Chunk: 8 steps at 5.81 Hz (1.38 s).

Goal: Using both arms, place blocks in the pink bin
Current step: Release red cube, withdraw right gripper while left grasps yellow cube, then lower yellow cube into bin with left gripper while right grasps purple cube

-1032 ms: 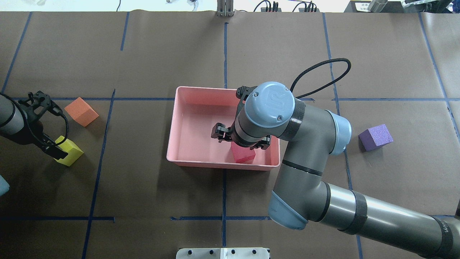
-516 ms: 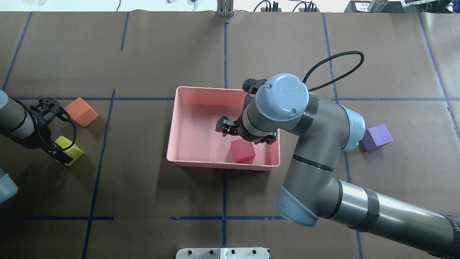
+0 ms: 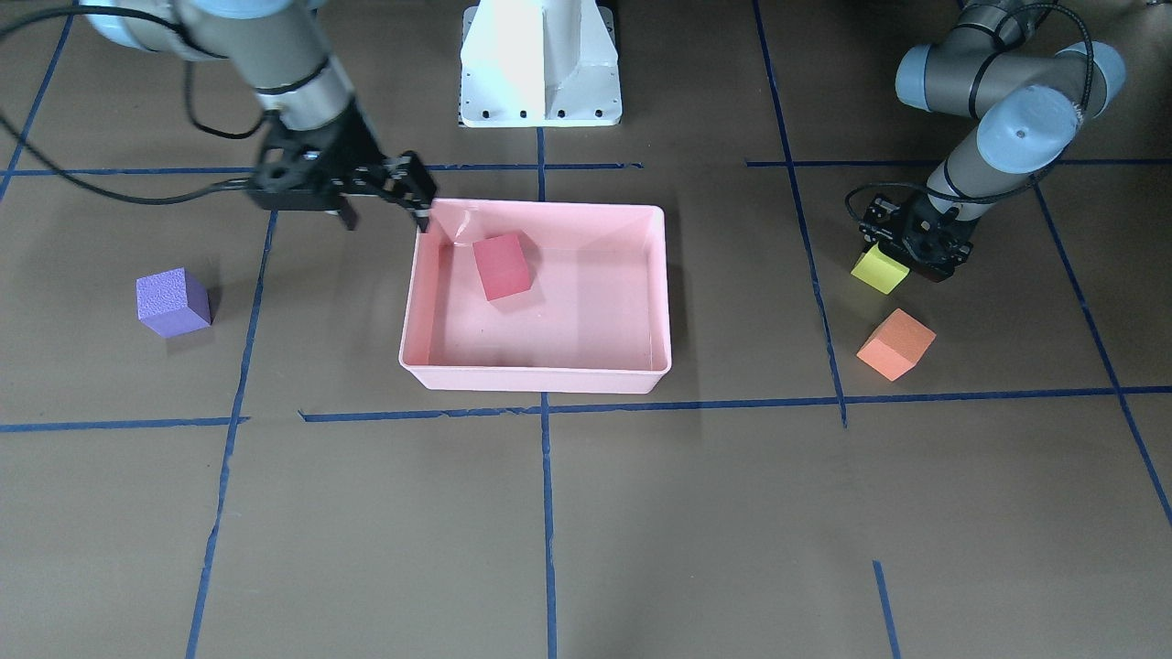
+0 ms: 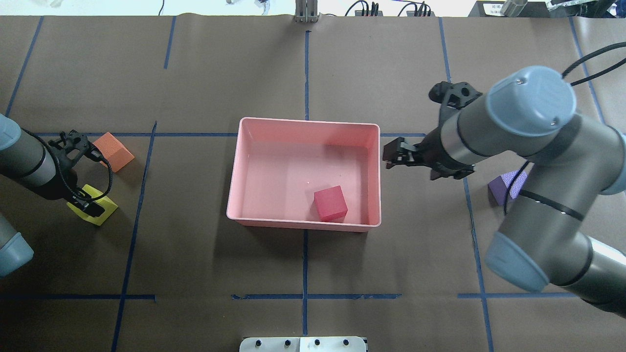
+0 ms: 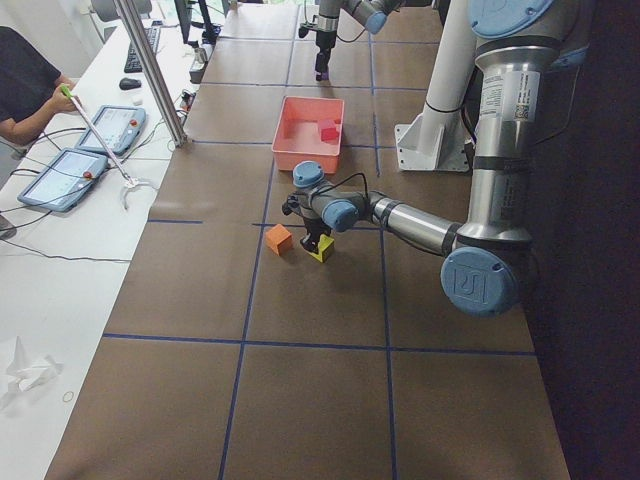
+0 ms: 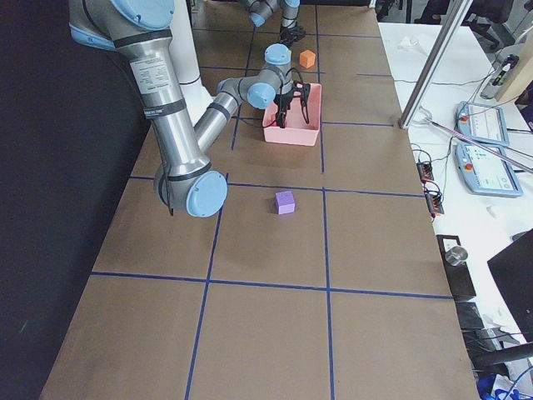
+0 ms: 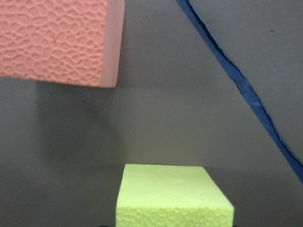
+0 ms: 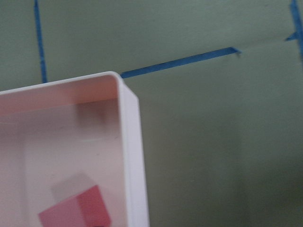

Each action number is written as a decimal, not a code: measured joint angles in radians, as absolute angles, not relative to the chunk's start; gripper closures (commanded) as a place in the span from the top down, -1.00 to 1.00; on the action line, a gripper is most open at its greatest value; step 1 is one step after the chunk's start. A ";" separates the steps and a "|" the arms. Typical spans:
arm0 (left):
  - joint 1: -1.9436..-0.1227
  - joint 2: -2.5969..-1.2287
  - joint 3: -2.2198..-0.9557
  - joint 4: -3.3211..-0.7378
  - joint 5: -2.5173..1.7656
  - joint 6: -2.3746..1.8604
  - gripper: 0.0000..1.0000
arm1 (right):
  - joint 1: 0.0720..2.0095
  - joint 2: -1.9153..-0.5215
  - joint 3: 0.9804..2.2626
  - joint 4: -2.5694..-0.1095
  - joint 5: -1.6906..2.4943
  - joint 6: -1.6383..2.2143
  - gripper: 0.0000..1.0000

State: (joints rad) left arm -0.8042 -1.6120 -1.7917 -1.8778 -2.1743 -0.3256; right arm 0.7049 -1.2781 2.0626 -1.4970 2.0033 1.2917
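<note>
One red-pink block (image 4: 330, 203) lies at five o'clock in the pink bin (image 4: 236, 171). Right pincer (image 3: 383, 203) gapes empty; left pincer (image 3: 905, 254) sits over the yellow-green block (image 3: 875, 273), grip untellable. Probably light, soft foam: pinch flat faces.

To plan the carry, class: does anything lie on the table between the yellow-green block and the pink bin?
Nothing visible does. Between the yellow-green block and the pink bin lies only bare paper with a blue tape line. The orange block sits off to the side.
</note>
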 measured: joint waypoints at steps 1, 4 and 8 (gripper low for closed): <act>-0.805 -1.660 -1.834 -1.872 -2.202 -0.438 -0.84 | 0.765 -1.393 2.093 -1.492 2.027 1.153 1.00; -0.801 -1.933 -1.889 -1.859 -2.269 -0.876 -0.84 | 0.865 -1.627 2.039 -1.365 2.053 0.802 1.00; -0.675 -2.193 -1.758 -1.814 -2.131 -1.089 -0.83 | 0.861 -1.623 1.879 -1.224 2.056 0.629 1.00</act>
State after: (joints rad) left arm -0.6747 -2.1934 -1.7576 -1.8136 -2.1306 -1.0886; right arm 0.8607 -1.6231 1.8790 -1.2238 2.0555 0.6286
